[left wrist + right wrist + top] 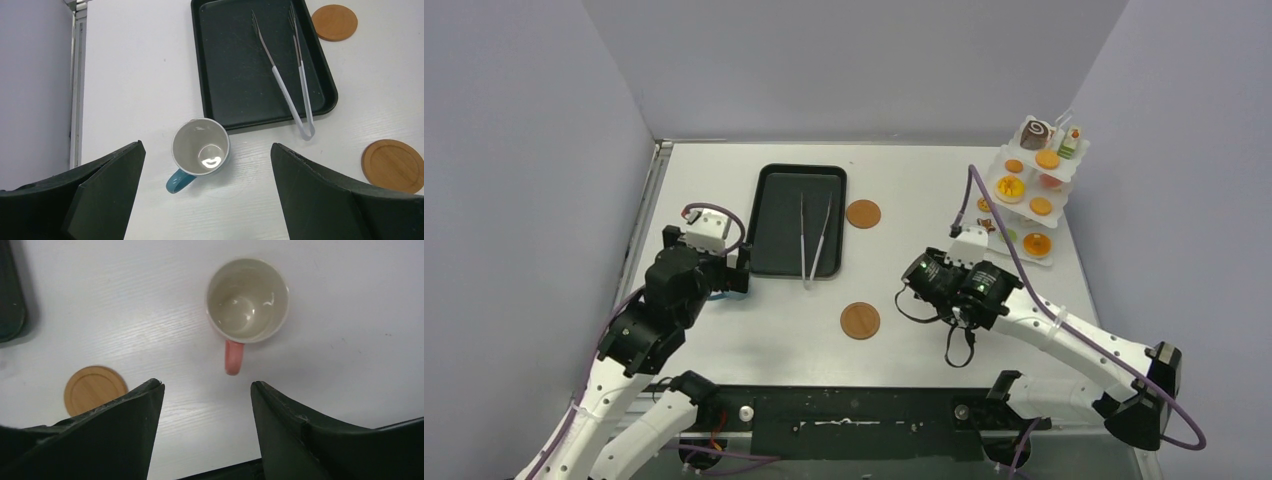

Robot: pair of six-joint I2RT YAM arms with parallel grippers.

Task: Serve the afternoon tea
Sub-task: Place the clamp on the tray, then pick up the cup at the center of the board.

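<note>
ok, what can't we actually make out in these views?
- Blue cup: top view, mostly hidden under the left gripper.
- Pink cup: top view, hidden under the right gripper.
- Pastries on the tiered stand: top view, too small to name each; outside both wrist views.
- Black tray: left wrist view, far end cut off by the top edge.

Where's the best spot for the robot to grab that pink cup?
Probably by the handle of the pink cup, the right gripper coming in at a slant, one finger each side. It stands upright, mouth up, and its handle points back toward the gripper, leaving both flanks free.
</note>
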